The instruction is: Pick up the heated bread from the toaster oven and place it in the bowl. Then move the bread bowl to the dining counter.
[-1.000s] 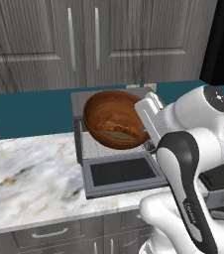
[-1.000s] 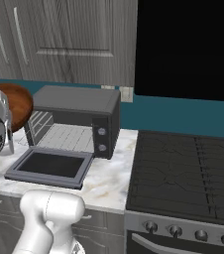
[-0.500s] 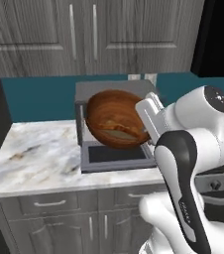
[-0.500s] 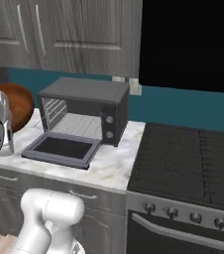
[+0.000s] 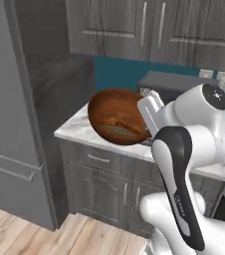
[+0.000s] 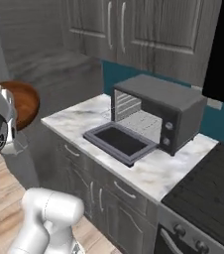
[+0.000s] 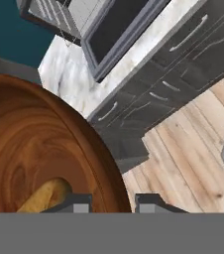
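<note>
The claw (image 7: 113, 202) grips the rim of the bowl (image 7: 39, 154) with one dark tip on each side of the wall, closed down to the thickness of the wood. The bowl hangs out to one side of it, carried in the air and tipped steeply in the left base view, its hollow facing sideways more than up. Just inside the rim, close to the tips, lies the heated bread (image 7: 43, 194), a golden-brown lump resting low against the wall. Beyond the claw, well apart, sits the toaster oven (image 6: 156, 113) on the marble worktop (image 6: 148, 171), door dropped open.

The risk, as I judge it, is the tilt: a hold on the rim alone leaves the bowl's weight hanging off to the side, so a quick turn of the base could swing it, slip it in the tips or roll the bread out.

The bowl is reddish-brown with strong ringed grain, smooth and glossy.
</note>
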{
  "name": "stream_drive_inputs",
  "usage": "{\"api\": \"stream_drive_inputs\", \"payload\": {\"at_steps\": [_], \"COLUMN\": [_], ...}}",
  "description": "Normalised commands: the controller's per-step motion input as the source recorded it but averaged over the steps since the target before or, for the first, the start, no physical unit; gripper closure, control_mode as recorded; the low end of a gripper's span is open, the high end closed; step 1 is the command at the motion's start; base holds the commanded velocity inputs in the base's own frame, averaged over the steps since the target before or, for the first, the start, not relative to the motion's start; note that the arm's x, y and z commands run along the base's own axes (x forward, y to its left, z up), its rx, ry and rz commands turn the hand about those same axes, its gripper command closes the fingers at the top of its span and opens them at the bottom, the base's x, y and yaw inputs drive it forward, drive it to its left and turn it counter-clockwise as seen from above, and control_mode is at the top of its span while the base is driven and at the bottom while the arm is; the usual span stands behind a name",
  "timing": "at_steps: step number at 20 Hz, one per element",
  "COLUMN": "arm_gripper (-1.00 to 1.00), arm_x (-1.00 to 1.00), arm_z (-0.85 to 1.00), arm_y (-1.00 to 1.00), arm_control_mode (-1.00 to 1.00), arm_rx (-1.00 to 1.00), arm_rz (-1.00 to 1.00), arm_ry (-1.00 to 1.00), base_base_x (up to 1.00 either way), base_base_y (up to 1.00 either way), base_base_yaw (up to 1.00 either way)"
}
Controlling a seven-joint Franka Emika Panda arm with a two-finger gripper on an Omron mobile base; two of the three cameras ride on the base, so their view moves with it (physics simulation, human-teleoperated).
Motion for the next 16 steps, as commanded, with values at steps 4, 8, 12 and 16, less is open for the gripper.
{"api": "stream_drive_inputs", "payload": {"at_steps": [4, 8, 12, 16], "arm_gripper": [1.0, 1.0, 1.0, 1.0], "arm_x": [0.0, 0.0, 0.0, 0.0], "arm_z": [0.0, 0.0, 0.0, 0.0], "arm_y": [0.0, 0.0, 0.0, 0.0], "arm_control_mode": [1.0, 1.0, 1.0, 1.0], "arm_rx": [0.0, 0.0, 0.0, 0.0], "arm_rz": [0.0, 0.0, 0.0, 0.0], "arm_ry": [0.0, 0.0, 0.0, 0.0], "base_base_x": [-0.47, -0.3, -0.04, 0.0], "base_base_y": [-0.21, -0.14, -0.01, 0.0], "base_base_yaw": [1.0, 1.0, 1.0, 1.0]}}
